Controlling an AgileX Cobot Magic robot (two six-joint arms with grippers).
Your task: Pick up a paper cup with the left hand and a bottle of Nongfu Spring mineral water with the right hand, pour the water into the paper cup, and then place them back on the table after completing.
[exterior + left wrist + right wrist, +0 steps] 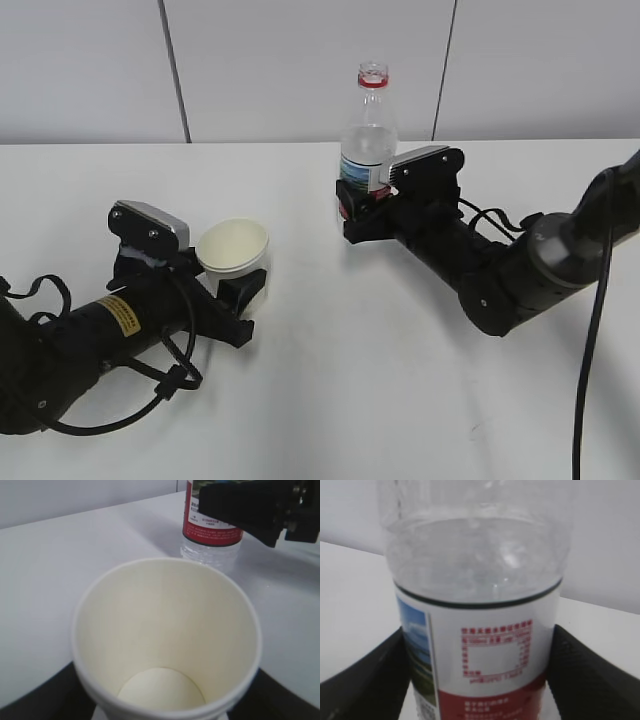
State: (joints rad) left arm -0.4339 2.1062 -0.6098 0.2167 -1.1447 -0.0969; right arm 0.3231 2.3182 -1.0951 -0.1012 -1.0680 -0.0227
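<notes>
Standing on the table (330, 400), a plain white surface filling the lower two thirds of the exterior frame, are two task items, each bracketed by a black gripper.

Item 1: paper cup (233, 248). Cream-white, upright, open mouth up, left of centre in the exterior frame. In the left wrist view the paper cup (167, 640) fills the middle and lower frame; its inside looks bare, with no liquid discernible. The left hand (232, 290), a black arm with a grey-silver block and a yellow label, enters from the lower left. Its black fingers (243, 291) sit low at the cup's base, one on either side. They appear closed against the cup, though the contact itself is partly hidden beneath the rim.

Item 2: bottle (368, 135). Clear plastic, upright, red neck ring, no cap seen, upper centre of the exterior frame. Label white with a red lower band and small red print. The right wrist view shows the bottle (477, 610) close up, with the water (475, 565) reaching a level above the label's top edge. The right hand (362, 208), a black arm without a yellow label, enters from the right edge. Its textured black fingers (590, 675) press the label from both sides, clamped on the bottle.

Relation: cup and bottle stand apart, cup lower left, bottle upper right. In the left wrist view, the bottle (210, 530) appears beyond the cup's rim, at upper right.
</notes>
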